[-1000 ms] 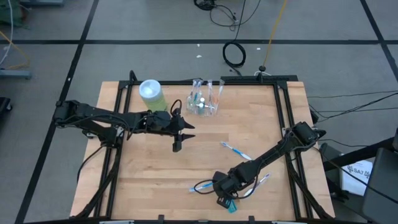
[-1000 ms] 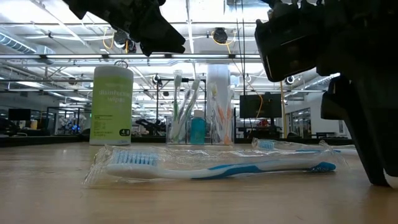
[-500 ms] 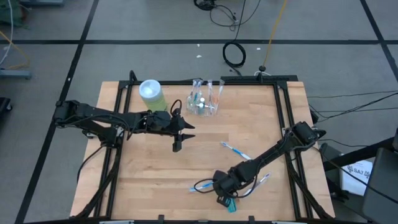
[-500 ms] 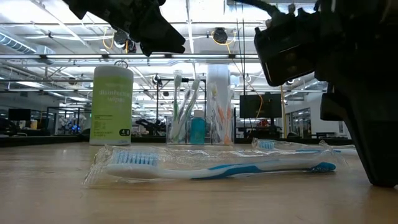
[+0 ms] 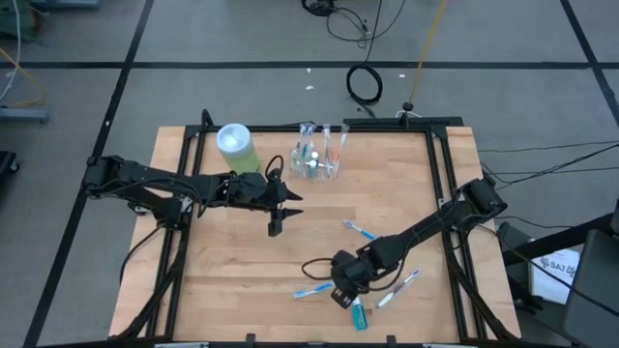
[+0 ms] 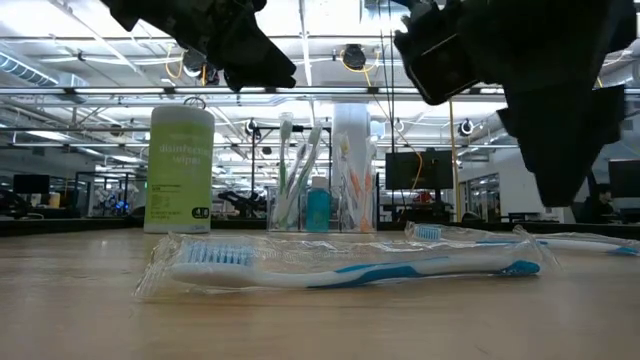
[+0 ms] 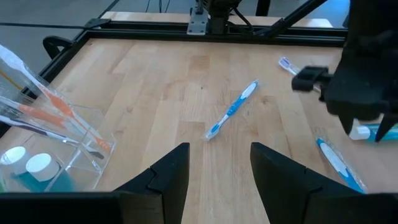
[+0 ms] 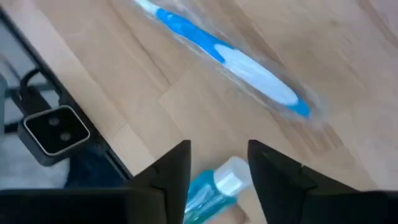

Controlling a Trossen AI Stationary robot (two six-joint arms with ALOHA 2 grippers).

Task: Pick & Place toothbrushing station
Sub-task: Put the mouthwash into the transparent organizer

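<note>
A clear plastic cup (image 5: 317, 159) at the far middle of the table holds several toothbrushes and blue white-capped tubes; it also shows in the low view (image 6: 322, 180) and the left wrist view (image 7: 53, 146). Wrapped blue toothbrushes lie flat on the table (image 5: 364, 231) (image 5: 309, 291) (image 5: 401, 286). My right gripper (image 5: 343, 295) hangs above the table's near middle with a blue white-capped tube (image 8: 214, 186) on the table below its fingers. My left gripper (image 5: 276, 220) is open and empty, held in the air left of the table's middle. My right gripper is empty, with the blue tube below its two fingers, the white cap (image 8: 233, 171) pointing away from the wrist. The fingers slant down toward the table's near edge. The tube (image 7: 373, 132) lies on the table.
A green canister with a pale blue lid (image 5: 235, 145) stands at the far left beside the cup. A wrapped toothbrush (image 8: 230, 59) lies just beyond my right gripper. Black rails (image 5: 450, 184) run along the table's sides. Bare wood lies between the two grippers.
My right gripper has risen off the table at the near edge and swung a little toward the far side, leaving the blue tube on the table. The toothbrushes on the table have stayed where they were.
</note>
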